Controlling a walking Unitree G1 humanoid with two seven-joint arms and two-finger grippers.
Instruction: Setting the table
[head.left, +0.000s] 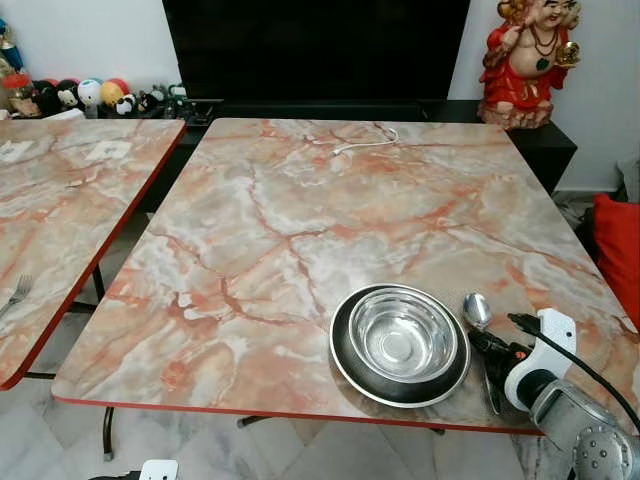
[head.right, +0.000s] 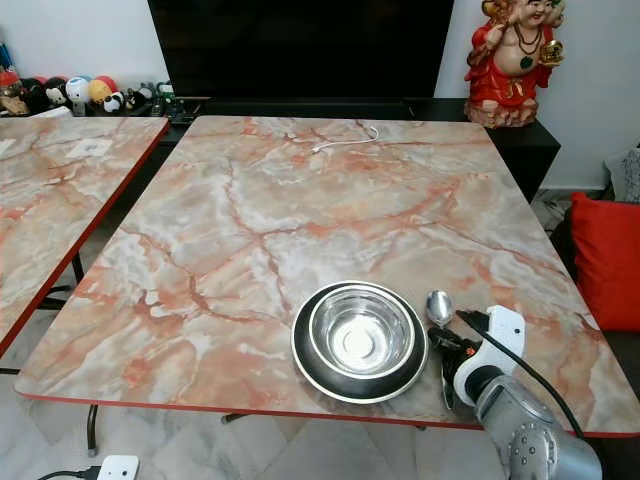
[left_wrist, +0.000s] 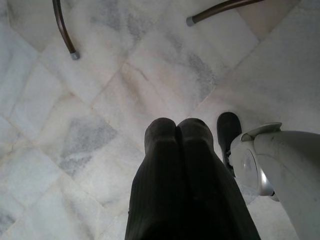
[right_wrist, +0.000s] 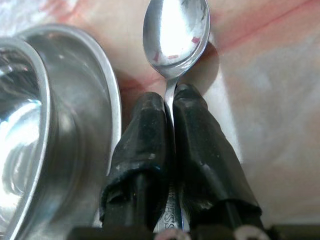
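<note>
The right gripper (right_wrist: 169, 107) is reaching over the near edge of the marble table (head.left: 300, 220), low over the top, just to the right of the steel bowl (head.left: 403, 333). Its two black fingers (right_wrist: 142, 145) are pressing together on the handle of a spoon (right_wrist: 176, 30), close behind the spoon's bowl. The spoon is lying flat on the table, just beside the dark plate (head.left: 344, 365) in which the steel bowl is sitting, with its round end pointing away from the robot. The silver forearm is coming up from below the table edge, right of the bowl. The left gripper (left_wrist: 176, 131) is hanging over the marble floor (left_wrist: 100, 100), its fingers closed together on nothing.
</note>
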